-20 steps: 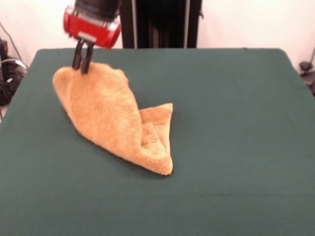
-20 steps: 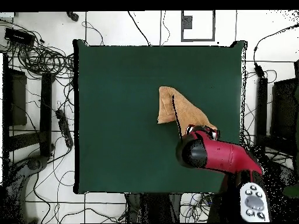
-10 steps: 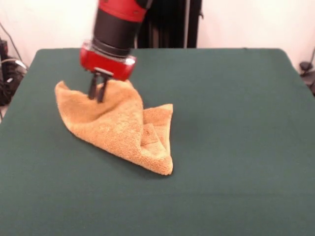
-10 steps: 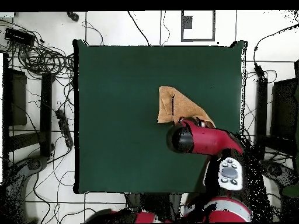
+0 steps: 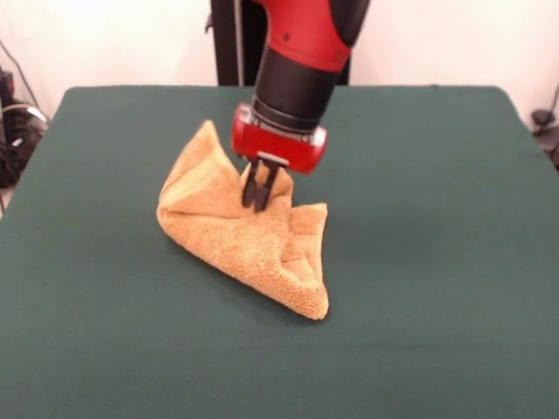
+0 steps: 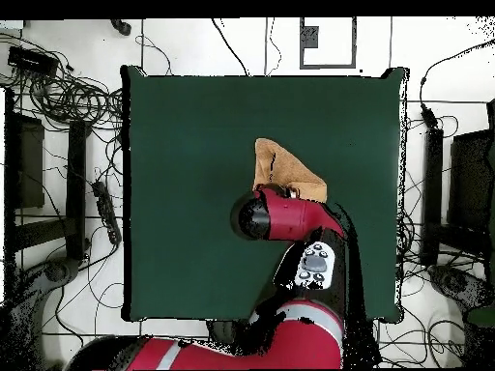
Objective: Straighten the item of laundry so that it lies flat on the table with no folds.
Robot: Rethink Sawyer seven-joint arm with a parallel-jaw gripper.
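The towel (image 5: 249,227) is bunched in a folded heap on the table (image 5: 419,262), directly beneath and around the gripper (image 5: 258,194). The fingers (image 5: 250,190) are held narrow and appear pinched on a raised ridge of cloth, though the actual bite is hard to confirm. A peak of fabric stands up on the picture-left side of the gripper; a doubled corner lies below it, toward the camera. Risks, as judged: more than one layer may be caught, so a pull would drag the whole heap rather than unfold it. The thin pinch could slip off the terry. New creases could be set if the cloth is released here.
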